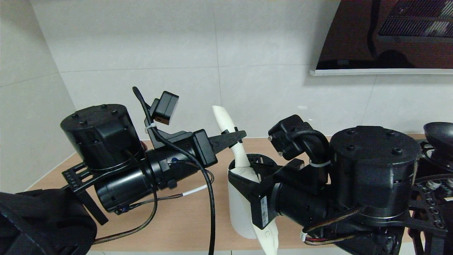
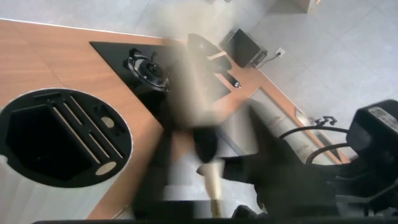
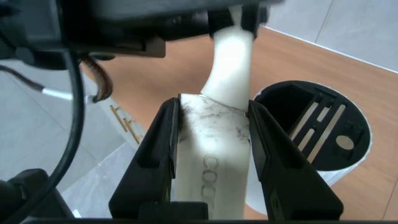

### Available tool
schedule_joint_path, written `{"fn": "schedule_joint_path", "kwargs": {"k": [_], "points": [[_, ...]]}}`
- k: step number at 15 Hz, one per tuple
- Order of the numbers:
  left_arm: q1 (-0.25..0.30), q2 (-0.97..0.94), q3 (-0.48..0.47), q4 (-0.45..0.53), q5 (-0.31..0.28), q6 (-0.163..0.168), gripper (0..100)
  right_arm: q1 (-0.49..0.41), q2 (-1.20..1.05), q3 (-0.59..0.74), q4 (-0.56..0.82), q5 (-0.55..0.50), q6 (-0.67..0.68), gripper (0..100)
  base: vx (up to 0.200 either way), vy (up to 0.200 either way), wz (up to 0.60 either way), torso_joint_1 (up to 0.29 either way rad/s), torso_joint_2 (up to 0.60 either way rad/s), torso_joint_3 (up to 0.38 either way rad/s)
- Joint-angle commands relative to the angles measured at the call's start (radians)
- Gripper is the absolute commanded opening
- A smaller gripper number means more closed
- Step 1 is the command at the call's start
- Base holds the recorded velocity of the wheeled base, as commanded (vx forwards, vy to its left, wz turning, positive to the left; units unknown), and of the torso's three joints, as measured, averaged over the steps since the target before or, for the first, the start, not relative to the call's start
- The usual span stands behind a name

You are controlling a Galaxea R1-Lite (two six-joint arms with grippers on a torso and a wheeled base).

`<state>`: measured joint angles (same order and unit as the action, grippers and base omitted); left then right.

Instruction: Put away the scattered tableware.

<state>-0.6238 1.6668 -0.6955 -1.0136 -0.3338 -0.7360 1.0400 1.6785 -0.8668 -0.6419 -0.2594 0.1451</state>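
The white knife [image 1: 226, 122] hangs tilted over the utensil holder [image 1: 240, 212], handle above its rim, blade dropping past its near wall; the left gripper [image 1: 235, 138] pinches the handle above the holder; the right gripper [image 3: 214, 155] clamps the blade beside it. The holder stands on the wooden counter [image 1: 177, 212]. Risk: with both grips closed, uneven pulls could twist the knife loose, or knock the holder over.

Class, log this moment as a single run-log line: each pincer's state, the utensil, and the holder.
left pincer: shut on white knife handle | right pincer: shut on its blade | knife: tilted, not yet in holder | utensil holder: upright on counter
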Motion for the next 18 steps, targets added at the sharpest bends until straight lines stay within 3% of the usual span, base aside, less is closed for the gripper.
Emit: {"fn": "schedule_joint_path", "kwargs": {"k": [1, 10, 11, 14, 18], "points": [[-0.001, -0.002, 0.001, 0.000, -0.001, 0.000, 0, 0.003, -0.003, 0.000, -0.001, 0.000, 0.001, 0, 0.000, 0.000, 0.00, 0.000, 0.00, 0.000], [-0.001, 0.001, 0.002, 0.000, -0.001, 0.000, 0, -0.001, -0.003, 0.002, -0.021, -0.004, 0.002, 0, 0.000, 0.000, 0.00, 0.000, 0.00, 0.000], [-0.001, -0.001, 0.001, 0.000, -0.001, 0.000, 0, -0.001, -0.003, 0.000, -0.021, -0.004, 0.002, 100, 0.000, 0.000, 0.00, 0.000, 0.00, 0.000], [-0.001, -0.007, -0.018, 0.003, 0.004, 0.000, 0, -0.003, -0.006, 0.002, -0.022, -0.004, 0.004, 100, 0.000, 0.000, 0.00, 0.000, 0.00, 0.000], [-0.001, -0.010, -0.044, 0.012, 0.052, 0.004, 0, -0.023, -0.036, 0.009, -0.021, -0.006, 0.001, 100, 0.000, 0.000, 0.00, 0.000, 0.00, 0.000]]}}
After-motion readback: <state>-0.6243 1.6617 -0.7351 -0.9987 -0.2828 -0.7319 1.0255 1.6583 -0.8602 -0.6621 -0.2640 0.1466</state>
